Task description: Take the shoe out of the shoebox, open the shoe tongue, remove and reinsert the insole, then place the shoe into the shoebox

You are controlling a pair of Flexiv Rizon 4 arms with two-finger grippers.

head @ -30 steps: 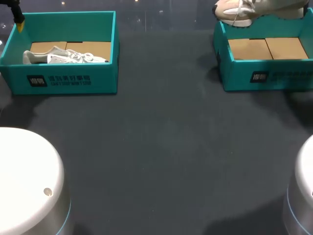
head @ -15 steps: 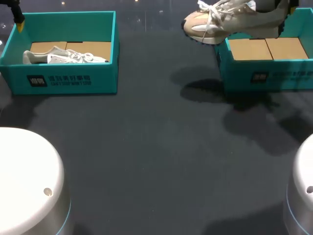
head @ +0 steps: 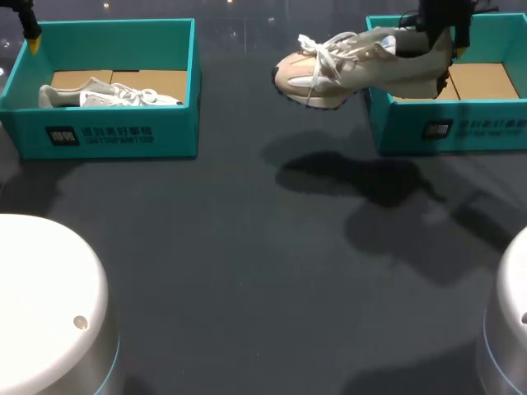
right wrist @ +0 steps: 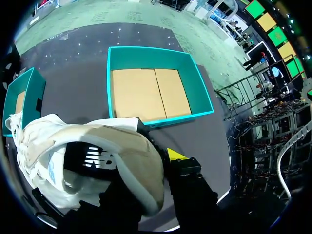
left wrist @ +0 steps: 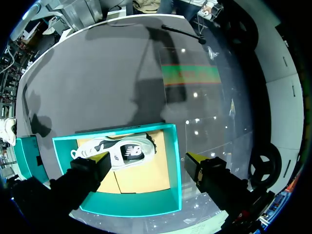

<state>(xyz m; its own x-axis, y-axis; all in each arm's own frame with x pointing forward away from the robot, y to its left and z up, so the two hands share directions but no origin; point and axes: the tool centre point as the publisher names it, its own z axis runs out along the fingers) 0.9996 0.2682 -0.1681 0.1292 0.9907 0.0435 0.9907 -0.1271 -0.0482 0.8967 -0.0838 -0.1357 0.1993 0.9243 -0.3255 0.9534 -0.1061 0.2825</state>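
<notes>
A beige shoe (head: 354, 70) with white laces hangs in the air left of the teal right shoebox (head: 461, 123), toe pointing left. My right gripper (head: 440, 33) is shut on its heel collar. In the right wrist view the shoe (right wrist: 97, 161) fills the space by the gripper (right wrist: 153, 161); one yellow fingertip (right wrist: 175, 156) shows outside the heel, the other is hidden inside. The right shoebox (right wrist: 146, 49) behind shows only its cardboard floor. A white shoe (head: 107, 95) lies in the left shoebox (head: 107, 136). My left gripper (left wrist: 146, 168) is open above that box's far edge.
Rounded white arm bases stand at the near left (head: 41, 304) and near right (head: 510, 321). Dark table surface (head: 263, 247) stretches between the two boxes, with the shoe's shadow on it.
My right arm has carried the beige shoe leftward and lower, from above the right box's far corner to beside the box. The left arm has not moved.
</notes>
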